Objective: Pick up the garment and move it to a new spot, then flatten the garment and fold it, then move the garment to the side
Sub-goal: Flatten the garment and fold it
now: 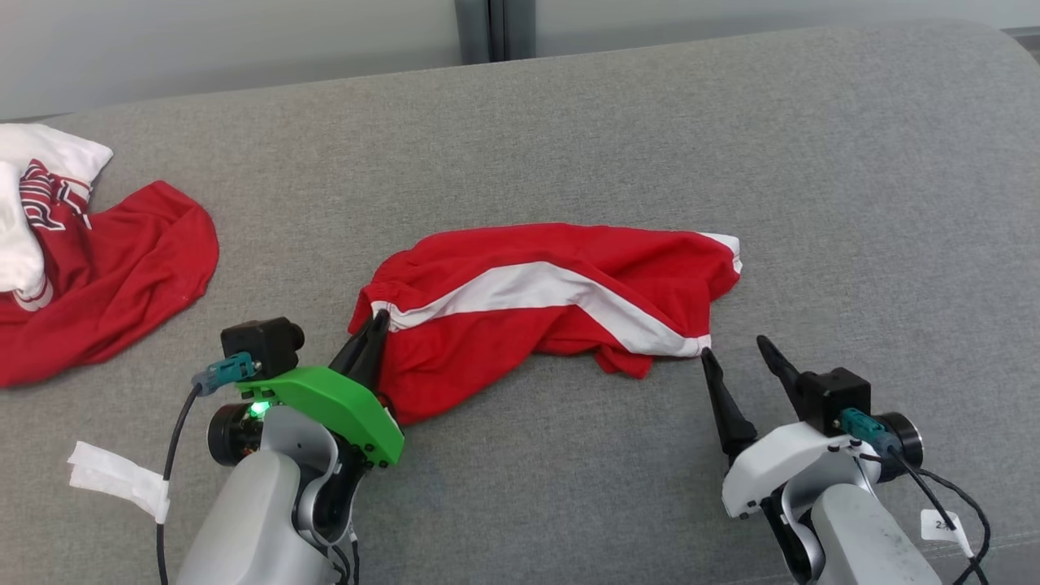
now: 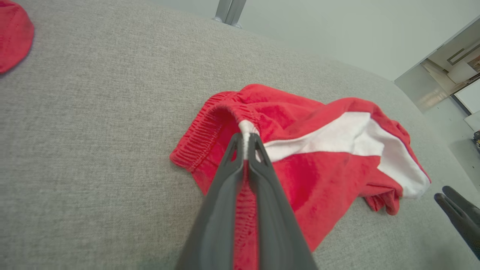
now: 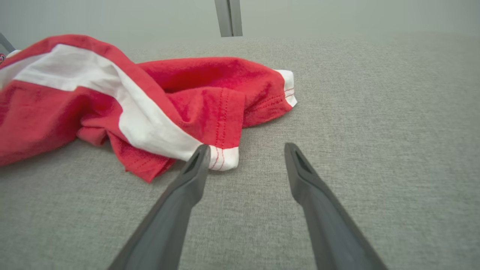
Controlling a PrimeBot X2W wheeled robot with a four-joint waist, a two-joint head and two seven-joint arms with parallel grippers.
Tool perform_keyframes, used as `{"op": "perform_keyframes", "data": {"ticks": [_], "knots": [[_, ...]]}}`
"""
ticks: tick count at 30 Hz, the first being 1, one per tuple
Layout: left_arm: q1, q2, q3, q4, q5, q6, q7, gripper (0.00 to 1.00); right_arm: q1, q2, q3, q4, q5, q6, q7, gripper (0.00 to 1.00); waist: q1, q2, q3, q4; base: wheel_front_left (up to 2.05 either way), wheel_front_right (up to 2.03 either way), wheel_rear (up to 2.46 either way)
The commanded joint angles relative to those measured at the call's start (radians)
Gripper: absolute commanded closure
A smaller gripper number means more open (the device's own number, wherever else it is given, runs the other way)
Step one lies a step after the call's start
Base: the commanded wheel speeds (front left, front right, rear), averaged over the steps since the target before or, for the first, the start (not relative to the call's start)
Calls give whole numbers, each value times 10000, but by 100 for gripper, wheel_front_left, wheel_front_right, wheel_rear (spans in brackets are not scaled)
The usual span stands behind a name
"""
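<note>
Head view shows a pair of red shorts (image 1: 520, 301) with a white side stripe (image 1: 528, 284) lying crumpled and stretched sideways across the middle of a grey upholstered surface (image 1: 569, 130), between the two arms. The left gripper (image 1: 375, 325) meets the shorts at their left end. In the left wrist view its two dark fingers are pressed nearly together, pinching the elastic waistband (image 2: 204, 127) just where the white stripe reaches it, and red cloth shows in the narrow gap between them. The right gripper (image 1: 734, 348) stands at the shorts' lower right corner with its fingers spread wide and nothing held. In the right wrist view one of its fingers (image 3: 187, 176) has its tip touching the white hem corner (image 3: 225, 157), while the other rests over bare grey fabric, apart from the cloth. The rest of the shorts is bunched, with a fold of red hanging below the stripe near that corner. A second garment, a red and white jersey (image 1: 106, 276), lies heaped at the far left of the surface, well apart from the shorts. A crumpled white tag (image 1: 118, 479) sits by the left arm's cable.
</note>
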Motion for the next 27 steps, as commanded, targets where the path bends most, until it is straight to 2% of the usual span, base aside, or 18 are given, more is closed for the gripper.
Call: {"op": "perform_keyframes", "data": {"ticks": [1, 11, 13, 14, 17, 20, 21, 27], "knots": [[74, 5, -25, -37, -34, 23, -80, 100, -198, -19, 79, 262, -93, -7, -33, 0, 0, 0, 26, 87, 0, 0, 0], [59, -41, -204, -190, -29, 92, -154, 100, -1224, -19, 589, 1781, -148, -7, -31, 0, 0, 0, 172, 281, 0, 0, 0], [76, -18, -223, -207, -31, 97, -153, 100, -1350, -19, 642, 1951, -113, -7, -31, 22, 0, 0, 203, 301, 0, 0, 0], [84, -4, -231, -212, -34, 100, -153, 100, -1436, -18, 688, 2052, -63, -7, -31, 50, 0, 0, 219, 313, 0, 0, 0], [119, 23, -245, -224, -50, 127, -157, 100, -1501, -19, 777, 2257, 78, -7, -33, 67, 0, 0, 221, 323, 0, 0, 0], [170, 62, -244, -238, -81, 160, -166, 100, -1535, -19, 885, 2229, 275, -7, -33, 95, 0, 0, 206, 301, 0, 0, 0], [183, 77, -238, -248, -87, 168, -181, 100, -1512, -19, 899, 2205, 313, -7, -31, 100, 0, 0, 199, 288, 0, 0, 0], [168, 127, -150, -459, -133, 179, -419, 100, -1191, -16, 742, 1026, 565, -7, -33, 100, 0, 0, 73, 149, 0, 0, 0]]}}
